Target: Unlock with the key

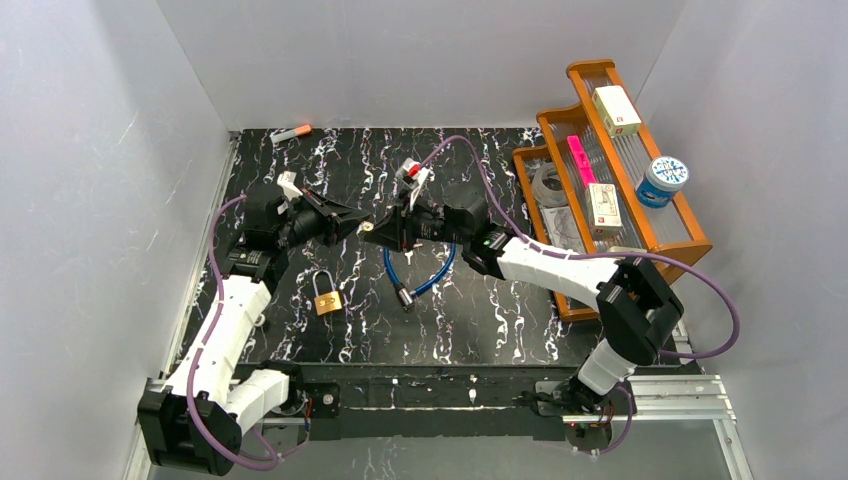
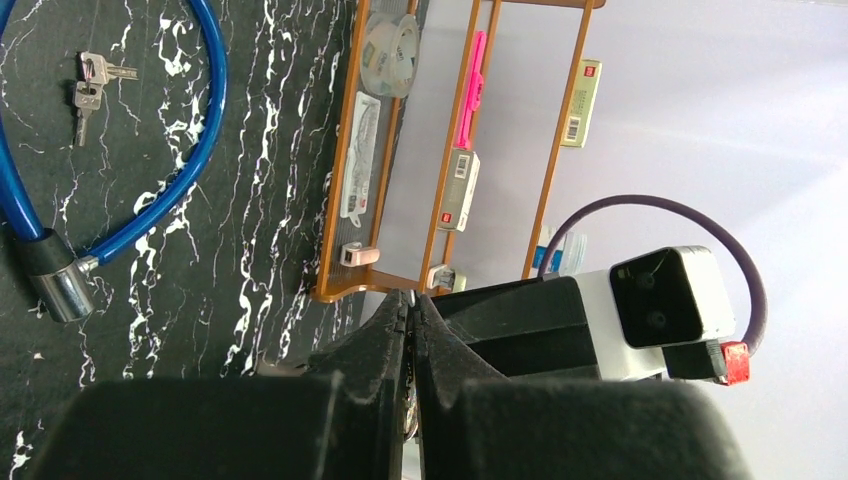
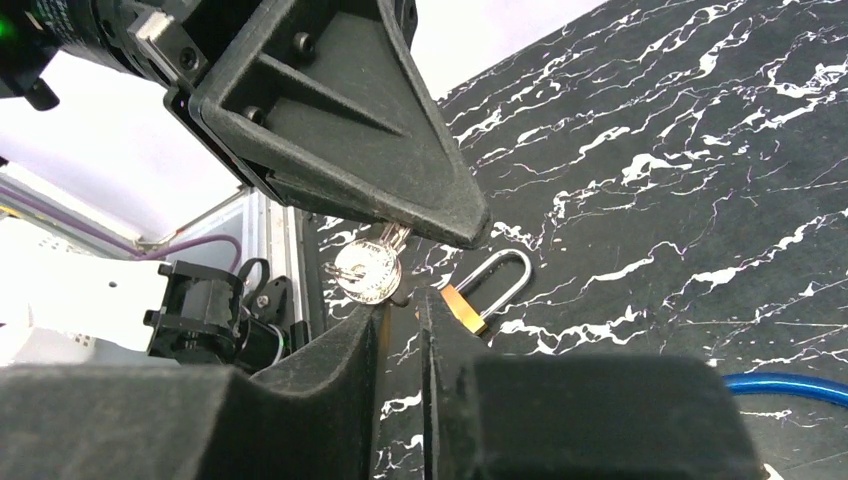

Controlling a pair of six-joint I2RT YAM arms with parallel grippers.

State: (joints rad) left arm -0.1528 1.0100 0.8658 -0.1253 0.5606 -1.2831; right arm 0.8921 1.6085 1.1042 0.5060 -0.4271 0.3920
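Observation:
My left gripper is shut on a silver key and holds it above the middle of the black marbled table. In the right wrist view the key's round head hangs below the left fingers. My right gripper faces the left one tip to tip. Its jaws stand a narrow gap apart, right under the key head. The brass padlock lies flat on the table below, shackle closed; it also shows in the right wrist view. In the left wrist view my left gripper is pressed together.
A blue cable lock lies in a loop under the grippers, with a second pair of keys beside it. A wooden rack with boxes and tape stands at the right. A marker lies at the back left.

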